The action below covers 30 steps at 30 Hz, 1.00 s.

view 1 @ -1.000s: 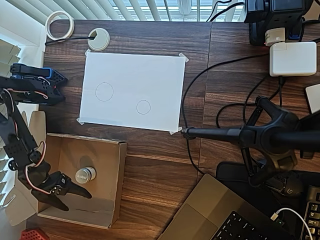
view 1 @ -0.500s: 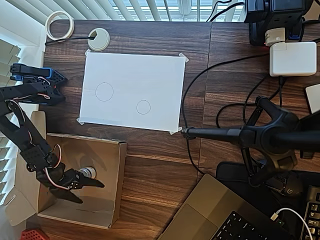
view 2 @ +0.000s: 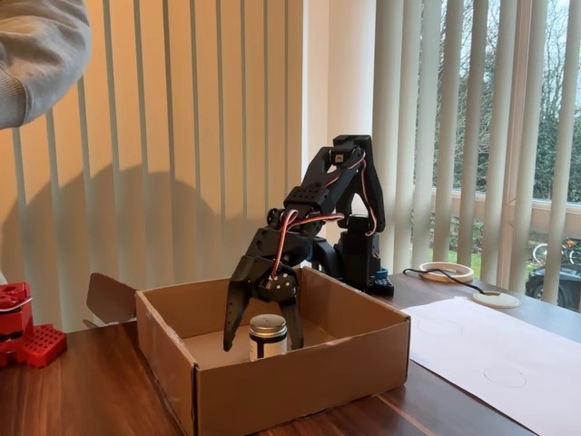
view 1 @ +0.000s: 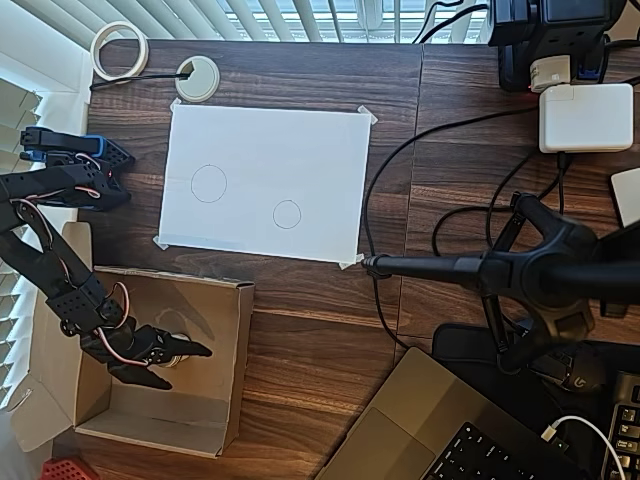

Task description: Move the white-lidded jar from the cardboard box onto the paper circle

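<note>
The cardboard box (view 1: 238, 365) sits at the lower left of the overhead view, with the white-lidded jar (view 1: 180, 344) upright on its floor and mostly covered by my black gripper (view 1: 188, 367). In the fixed view the gripper (view 2: 264, 352) reaches down into the box (view 2: 300, 386). It is open, one finger on each side of the jar (view 2: 268, 335), with small gaps showing. The paper circle (view 1: 287, 214) is drawn on the taped white sheet (view 1: 320, 160), up and to the right of the box.
A larger pencil circle (view 1: 208, 183) lies left of the small one. A white grommet (view 1: 197, 78) and a tape roll (view 1: 120, 50) sit beyond the sheet. A black stand (view 1: 480, 268), cables and a laptop (view 1: 450, 430) fill the right side. Red blocks (view 2: 27, 336) sit beside the box.
The gripper has come down over the jar, so its open fingers now straddle the jar and hide most of the lid from above.
</note>
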{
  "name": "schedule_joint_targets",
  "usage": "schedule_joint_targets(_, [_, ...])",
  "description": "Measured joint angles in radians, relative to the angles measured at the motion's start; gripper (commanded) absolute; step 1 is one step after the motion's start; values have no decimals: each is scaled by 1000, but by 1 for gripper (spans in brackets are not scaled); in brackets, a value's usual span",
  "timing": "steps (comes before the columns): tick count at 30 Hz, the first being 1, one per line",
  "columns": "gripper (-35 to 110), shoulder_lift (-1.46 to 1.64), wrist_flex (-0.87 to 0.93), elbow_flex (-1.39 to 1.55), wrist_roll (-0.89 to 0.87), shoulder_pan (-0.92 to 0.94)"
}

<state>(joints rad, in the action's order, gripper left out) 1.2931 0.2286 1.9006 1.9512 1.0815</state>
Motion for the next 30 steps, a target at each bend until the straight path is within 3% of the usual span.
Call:
schedule_joint_targets(17, [42, 0, 187, 2, -35, 0])
schedule_joint_targets(30, [25, 0, 187, -17, -80, 0])
